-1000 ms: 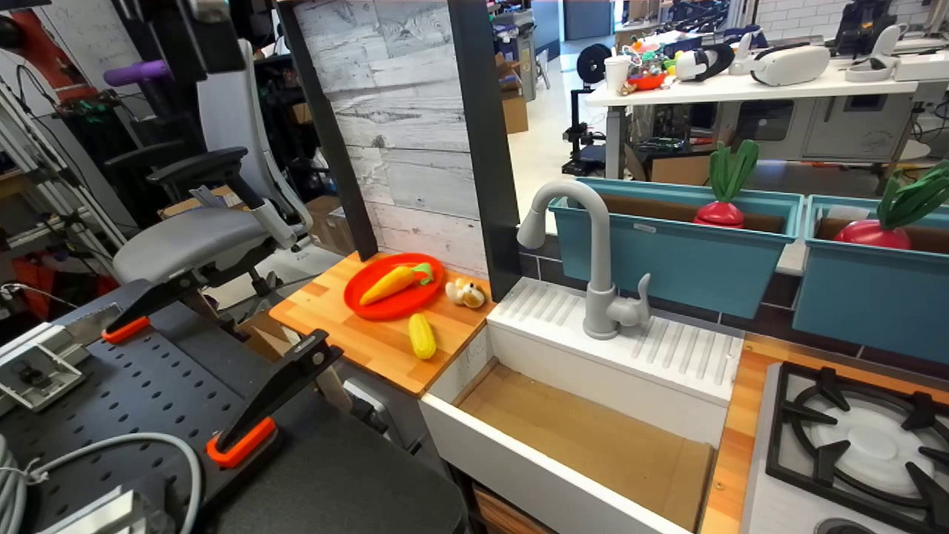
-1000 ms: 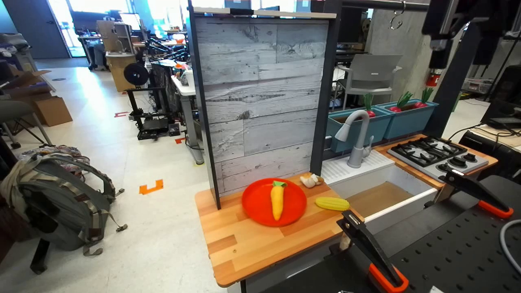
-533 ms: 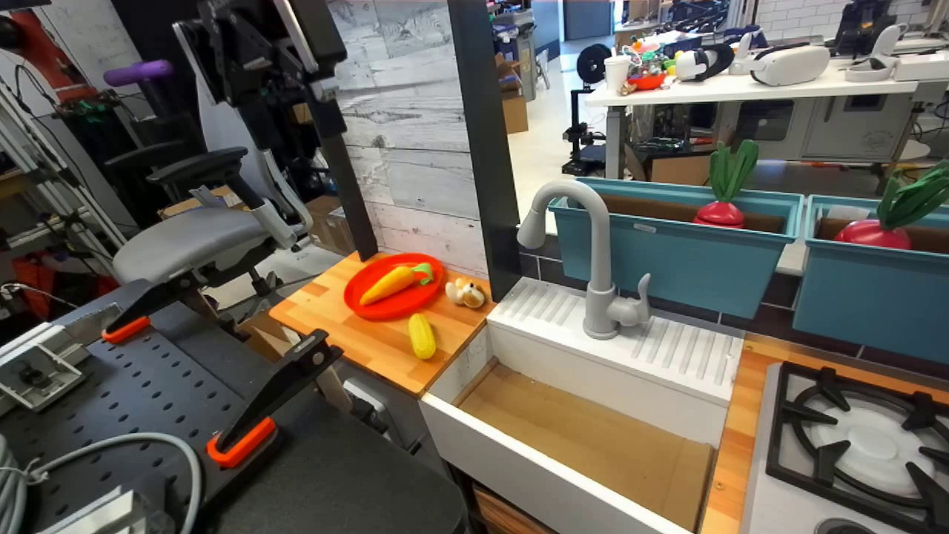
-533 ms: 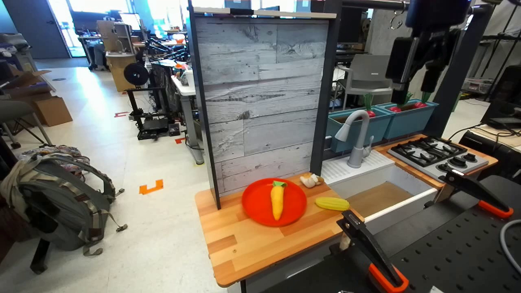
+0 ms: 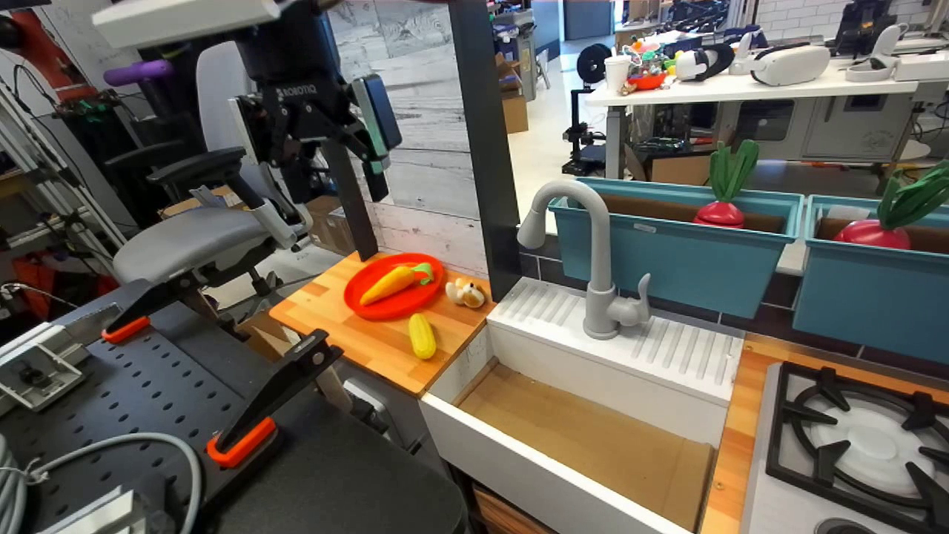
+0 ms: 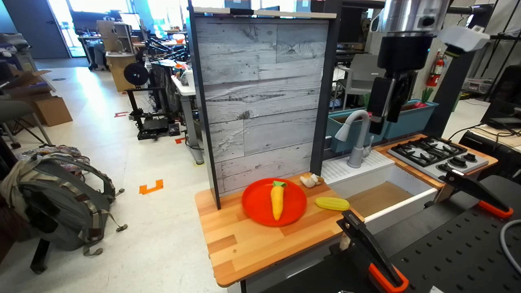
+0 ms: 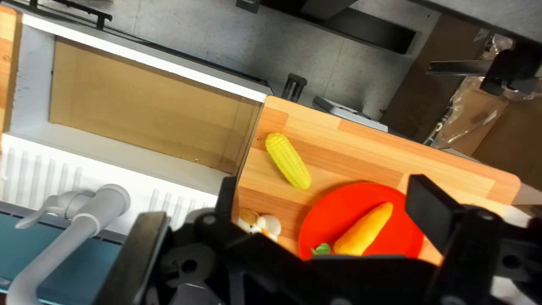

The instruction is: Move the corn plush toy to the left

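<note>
The claw (image 5: 339, 191) gapes wide; wooden counter (image 7: 360, 156) parts the corn (image 7: 288, 161) from dish (image 7: 326, 218) and sink rim (image 7: 169, 67).

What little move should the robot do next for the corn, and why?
Probably ease the gripper down toward the corn plush toy. The gripper is open, holds nothing and hangs higher than the wooden counter, where the toy lies beside the red dish.

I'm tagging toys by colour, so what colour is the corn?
Yellow, with a ridged pattern; the corn shows best in the wrist view.
</note>
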`<state>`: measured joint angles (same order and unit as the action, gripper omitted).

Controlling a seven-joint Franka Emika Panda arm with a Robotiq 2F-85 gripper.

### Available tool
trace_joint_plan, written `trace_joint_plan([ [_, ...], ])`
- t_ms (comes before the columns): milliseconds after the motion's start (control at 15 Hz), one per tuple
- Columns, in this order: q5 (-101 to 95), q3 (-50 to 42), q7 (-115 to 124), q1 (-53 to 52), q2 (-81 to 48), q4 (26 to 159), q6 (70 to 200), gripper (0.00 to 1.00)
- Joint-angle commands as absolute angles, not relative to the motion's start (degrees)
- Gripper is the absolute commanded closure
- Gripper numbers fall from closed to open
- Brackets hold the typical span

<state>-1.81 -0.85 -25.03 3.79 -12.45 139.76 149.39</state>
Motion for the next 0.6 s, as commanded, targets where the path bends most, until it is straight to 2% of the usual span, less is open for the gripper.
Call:
trace_joint_plan([
  [0, 2.2, 2.5, -33.2, 6.8, -21.4, 130.7, 144.9, 0.00],
  [533, -4.0, 1.8, -29.7, 6.0, -36.9, 118.5, 141.4, 0.00],
])
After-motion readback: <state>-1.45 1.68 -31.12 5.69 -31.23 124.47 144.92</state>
